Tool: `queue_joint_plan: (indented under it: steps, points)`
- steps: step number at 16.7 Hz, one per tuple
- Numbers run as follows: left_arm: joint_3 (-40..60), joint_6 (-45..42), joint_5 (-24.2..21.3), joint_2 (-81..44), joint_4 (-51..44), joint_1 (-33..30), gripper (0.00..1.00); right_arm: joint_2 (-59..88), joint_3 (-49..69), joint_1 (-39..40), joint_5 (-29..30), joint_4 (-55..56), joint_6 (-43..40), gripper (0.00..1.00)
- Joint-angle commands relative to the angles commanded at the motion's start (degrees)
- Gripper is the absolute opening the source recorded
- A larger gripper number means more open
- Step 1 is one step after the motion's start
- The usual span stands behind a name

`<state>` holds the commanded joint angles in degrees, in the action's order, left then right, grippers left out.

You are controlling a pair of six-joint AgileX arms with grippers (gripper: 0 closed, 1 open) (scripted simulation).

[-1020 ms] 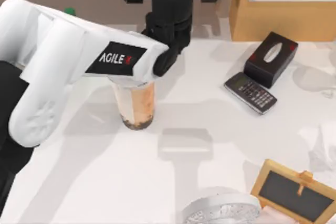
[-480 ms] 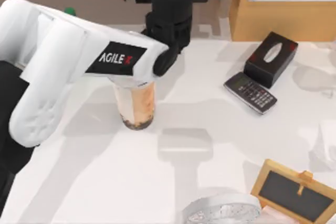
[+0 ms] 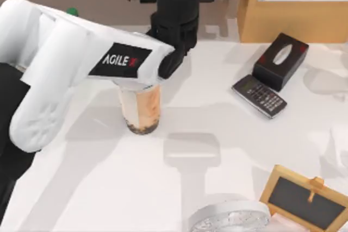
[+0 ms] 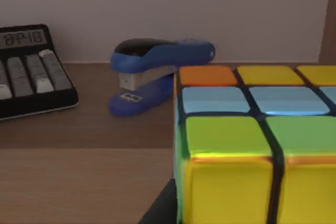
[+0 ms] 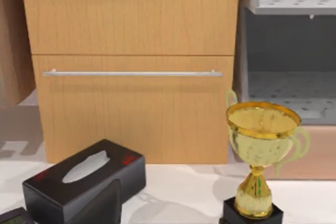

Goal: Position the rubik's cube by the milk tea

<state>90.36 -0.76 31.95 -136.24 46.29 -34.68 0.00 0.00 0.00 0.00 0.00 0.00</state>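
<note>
The rubik's cube (image 4: pixel 252 145) shows orange, yellow, blue and green squares on black; the stapler (image 4: pixel 157 80) is blue.

Left arm (image 3: pixel 81 63): white, reaches from the top view's left edge across toward the far middle of the desk. Black wrist section (image 3: pixel 176 12) at its end, angled toward the far side. Left claw's fingers hidden from above.

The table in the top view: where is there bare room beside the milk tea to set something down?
Bare white table lies right of the milk tea, up to the calculator and tissue box, and in front of it toward the round dish. The left arm crowds the cup's left and back. The chalkboard fills the near right corner.
</note>
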Motion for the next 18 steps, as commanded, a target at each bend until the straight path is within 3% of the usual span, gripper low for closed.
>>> queue_joint_plan:
  steps: [7,14,18]
  points:
    - [0.1,-0.1,-0.1,0.2,-0.1,-0.1,0.00,0.0,0.0,0.0,0.0,0.0,0.0,1.00]
    - [8.7,0.0,-7.3,0.1,-5.4,6.1,0.00,0.0,0.0,0.0,0.0,0.0,0.0,1.00]
    - [7.8,0.5,-6.1,0.6,-5.5,5.8,0.00,0.0,0.0,0.0,0.0,0.0,0.0,1.00]
